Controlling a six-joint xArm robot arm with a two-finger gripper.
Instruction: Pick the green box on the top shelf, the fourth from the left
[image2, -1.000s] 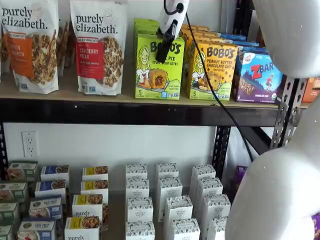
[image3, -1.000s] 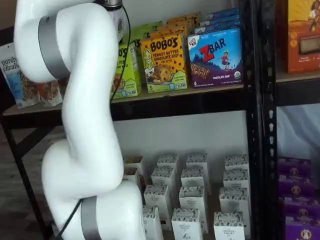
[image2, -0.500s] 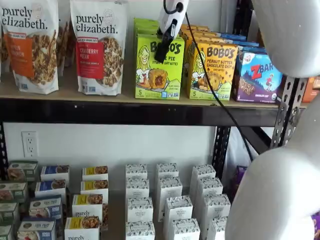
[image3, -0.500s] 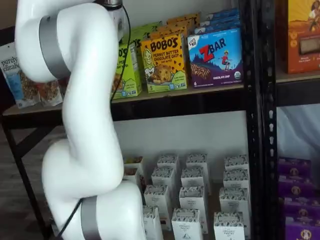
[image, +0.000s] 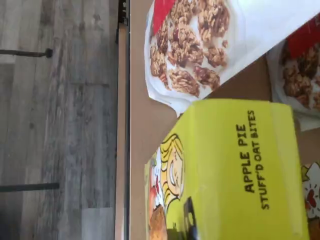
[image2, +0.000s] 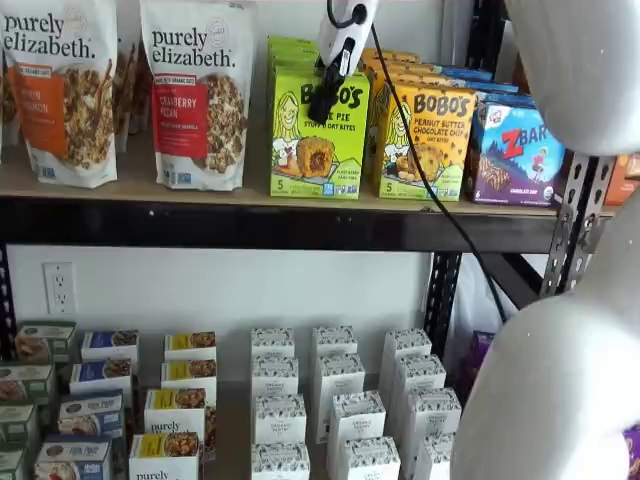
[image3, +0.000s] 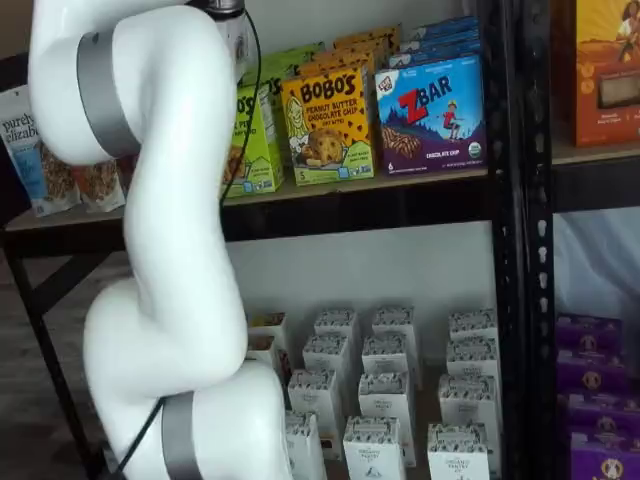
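The green box is a lime-green Bobo's Apple Pie carton. It stands upright at the front of a row of identical cartons on the top shelf. It also shows in a shelf view, partly behind my arm, and fills much of the wrist view. My gripper hangs in front of the carton's upper face. Its white body is above and its black fingers are seen side-on, so no gap can be judged. No box is in the fingers.
Granola bags stand left of the green cartons. A yellow-orange Bobo's box and a ZBar box stand to the right. White cartons fill the lower shelf. My white arm blocks part of the view.
The gripper's black fingers have crept slightly upward in front of the green box. Nothing else has moved.
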